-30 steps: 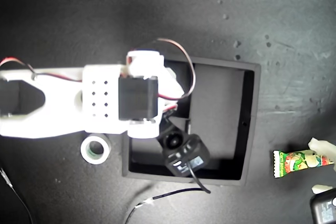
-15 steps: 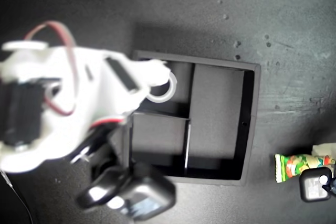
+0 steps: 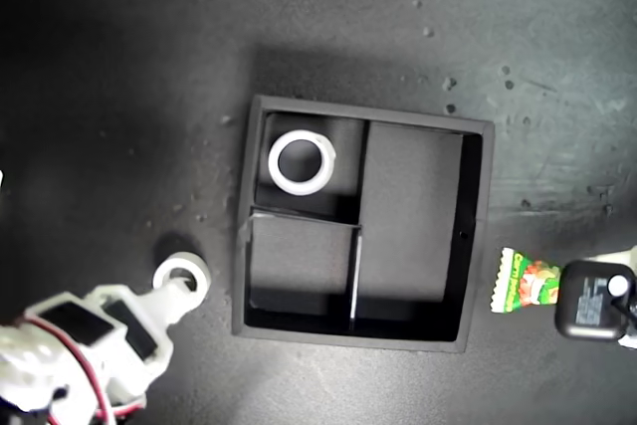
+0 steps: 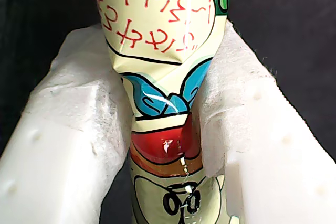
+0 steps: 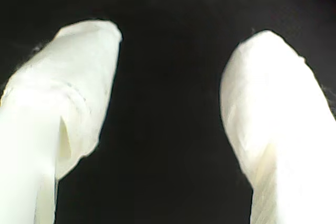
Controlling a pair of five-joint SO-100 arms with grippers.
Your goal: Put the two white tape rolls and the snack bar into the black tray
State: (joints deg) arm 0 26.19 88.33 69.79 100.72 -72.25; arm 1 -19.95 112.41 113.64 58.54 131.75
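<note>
The black tray (image 3: 476, 236) sits mid-table. One white tape roll (image 3: 302, 162) lies flat in its small compartment at the far left in the exterior view. The other tape roll (image 3: 182, 275) lies on the table just left of the tray, touching the tip of my second arm (image 3: 100, 345). My second gripper (image 5: 178, 32) is open, with only dark surface between its fingers (image 5: 79, 87). My first gripper (image 4: 164, 93) is shut on the snack bar (image 4: 157, 24). The bar's green end (image 3: 523, 283) sticks out towards the tray's right wall, under that arm's black camera block (image 3: 592, 301).
The tray's long compartment (image 3: 410, 211) and second small compartment (image 3: 299, 256) hold nothing. Small pale specks (image 3: 448, 82) dot the dark tabletop beyond the tray.
The second arm swung off the tray to the exterior view's lower left, leaving a tape roll in the compartment. The snack bar moved left, closer to the tray.
</note>
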